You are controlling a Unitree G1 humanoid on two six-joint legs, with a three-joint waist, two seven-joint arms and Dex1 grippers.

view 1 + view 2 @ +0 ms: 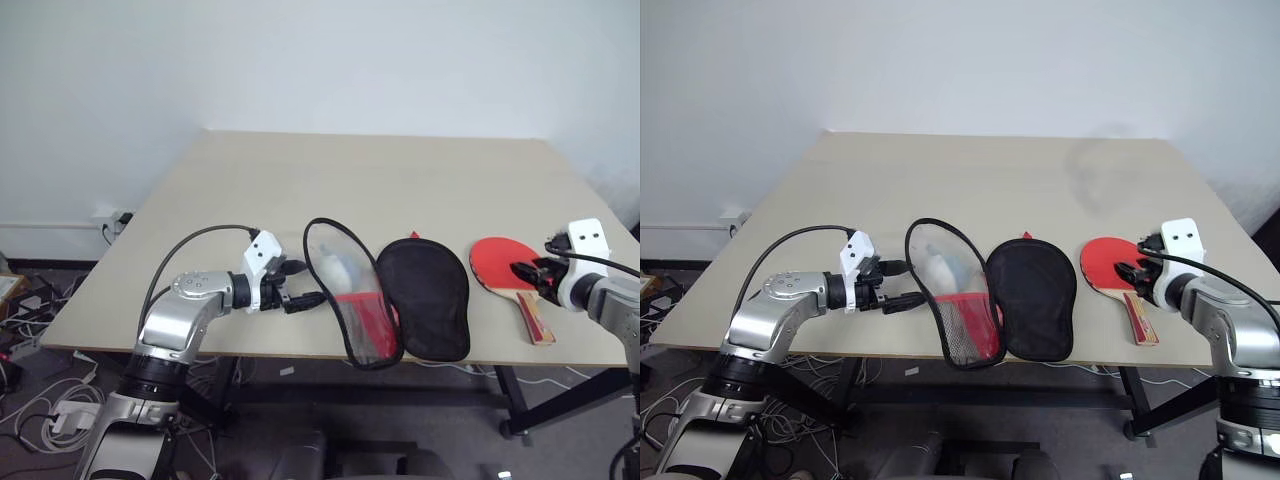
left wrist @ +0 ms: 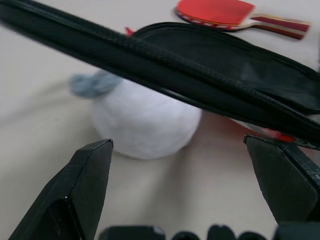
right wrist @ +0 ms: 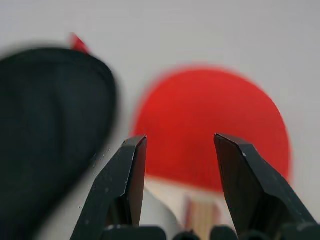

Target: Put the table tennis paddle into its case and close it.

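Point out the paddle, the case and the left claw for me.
paddle (image 1: 497,262), left eye view, on the red round face.
case (image 1: 425,295), left eye view, on the black lining of the half lying flat.
left claw (image 1: 312,285), left eye view, midway between its fingertips, at the raised half's edge.

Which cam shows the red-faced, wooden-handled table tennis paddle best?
Left eye view: the whole red-faced, wooden-handled table tennis paddle shows, handle included. Right eye view nearly matches. Left wrist shows it far off; right wrist a blurred face behind the right pincer.
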